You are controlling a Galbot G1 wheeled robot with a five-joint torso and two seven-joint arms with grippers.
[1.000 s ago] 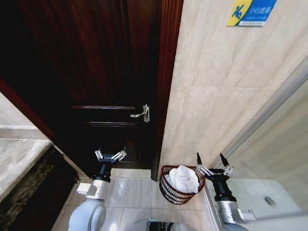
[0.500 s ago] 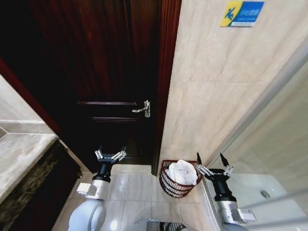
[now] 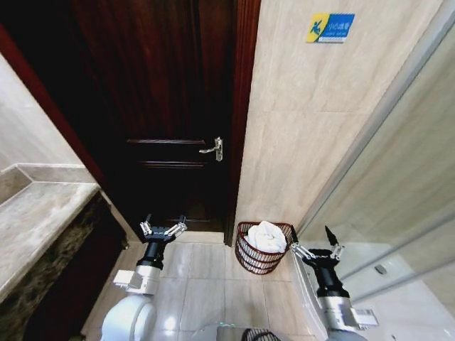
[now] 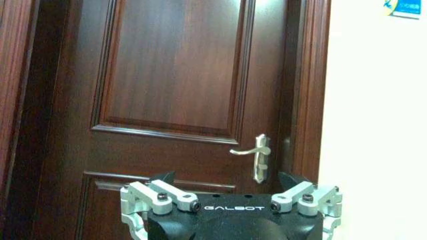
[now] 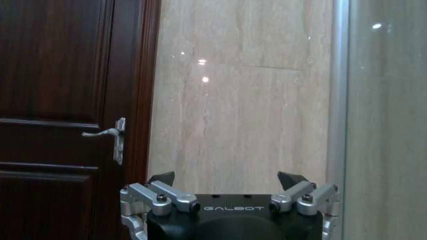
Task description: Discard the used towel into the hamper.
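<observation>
One towel lay in one hamper on the tiled floor. Two grippers, left gripper and right gripper, were wide open, holding nothing, near one dark door.

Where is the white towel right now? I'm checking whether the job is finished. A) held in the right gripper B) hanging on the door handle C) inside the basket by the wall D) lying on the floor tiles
C: the white towel sits bunched inside the basket on the floor by the tiled wall, while the left gripper and right gripper are both open and hold nothing.
</observation>
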